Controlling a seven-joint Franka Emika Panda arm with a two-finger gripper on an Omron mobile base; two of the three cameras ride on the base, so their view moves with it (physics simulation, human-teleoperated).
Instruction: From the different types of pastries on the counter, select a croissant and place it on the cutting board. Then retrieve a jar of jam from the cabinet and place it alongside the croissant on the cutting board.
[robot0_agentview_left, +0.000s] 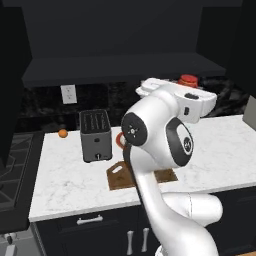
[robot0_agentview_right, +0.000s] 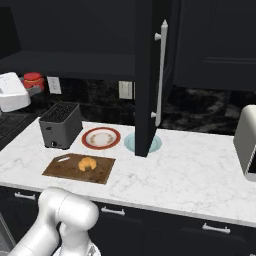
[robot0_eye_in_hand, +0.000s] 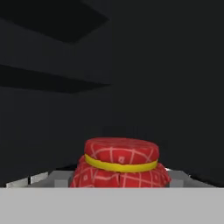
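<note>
We see a white marble counter (robot0_agentview_right: 190, 170) below a dark wall cabinet (robot0_agentview_left: 125, 67), whose door (robot0_agentview_right: 150, 75) stands open over the counter in the right base view. Our white arm (robot0_agentview_left: 160, 145) reaches up toward the cabinet's shelf. On the counter a dark toaster (robot0_agentview_right: 60, 125) stands at the left, with a brown cutting board (robot0_agentview_right: 62, 170) in front of it near the counter's edge. A red-rimmed plate (robot0_agentview_right: 101, 138) lies just behind the board, beside the toaster. The croissant (robot0_agentview_right: 87, 163) rests on the board. The jar (robot0_eye_in_hand: 120, 168), with a red checked cloth cover and a yellow band, sits at shelf level, between our gripper's fingers in the hand view. The gripper holds the jar. A small orange fruit (robot0_agentview_left: 63, 133) lies left of the toaster.
</note>
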